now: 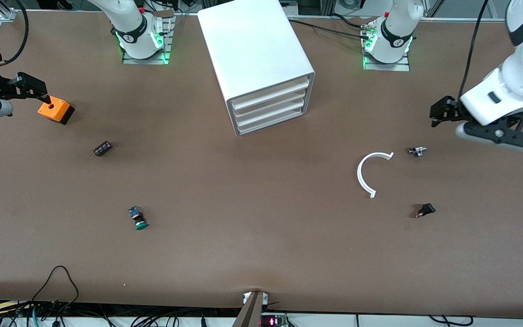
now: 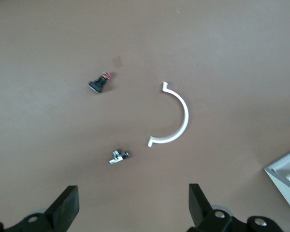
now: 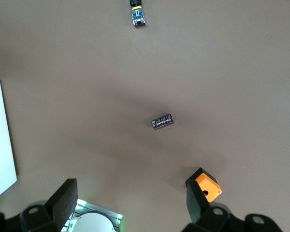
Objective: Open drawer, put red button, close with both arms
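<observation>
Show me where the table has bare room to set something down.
Widest bare patch: between the green-capped button and the white curved piece, in front of the drawer cabinet. More crowded around that piece: small metal part, red button.

My arms [image 1: 511,91] wear glossy white shells with matt black joint rings. The table [image 1: 261,236] is covered in a matt brown, smooth sheet. The drawer cabinet [image 1: 254,50] looks like smooth white plastic with a satin finish. The curved white piece [image 1: 365,175] looks like matt plastic. The orange box [image 1: 55,109] looks like matt plastic.
</observation>
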`<state>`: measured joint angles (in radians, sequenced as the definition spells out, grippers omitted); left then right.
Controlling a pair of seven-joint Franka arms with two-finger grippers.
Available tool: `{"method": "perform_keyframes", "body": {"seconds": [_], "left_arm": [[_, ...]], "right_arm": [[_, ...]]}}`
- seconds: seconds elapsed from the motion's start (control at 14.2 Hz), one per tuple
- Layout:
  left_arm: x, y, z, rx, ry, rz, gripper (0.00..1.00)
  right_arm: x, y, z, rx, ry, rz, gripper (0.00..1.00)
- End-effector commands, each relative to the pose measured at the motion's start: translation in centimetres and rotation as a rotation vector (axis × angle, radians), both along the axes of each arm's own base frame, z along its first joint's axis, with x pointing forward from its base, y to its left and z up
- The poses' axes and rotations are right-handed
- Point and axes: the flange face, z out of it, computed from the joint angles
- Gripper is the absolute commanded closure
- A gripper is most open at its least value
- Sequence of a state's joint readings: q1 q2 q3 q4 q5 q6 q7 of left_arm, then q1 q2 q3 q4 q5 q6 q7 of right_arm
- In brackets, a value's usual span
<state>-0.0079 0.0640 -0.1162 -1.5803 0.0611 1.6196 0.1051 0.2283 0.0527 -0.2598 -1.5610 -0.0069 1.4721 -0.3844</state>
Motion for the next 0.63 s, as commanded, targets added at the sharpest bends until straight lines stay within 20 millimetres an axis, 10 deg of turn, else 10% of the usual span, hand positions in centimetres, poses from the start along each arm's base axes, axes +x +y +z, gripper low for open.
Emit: {"method": "perform_keyframes", "body": {"seconds": [0.0, 0.56], "left_arm": [[-3.1, 2.4, 0.3, -0.022, -0.067, 0.025, 0.00], [-2.7, 5.1, 0.5, -0.020, -0.058, 0.078, 0.00]], "right_arm": [[0.1, 0.0, 0.7, -0.010, -0.012, 0.007, 0.00], [-0.2, 0.9, 0.8, -0.009, -0.001, 0.024, 0.00]]}}
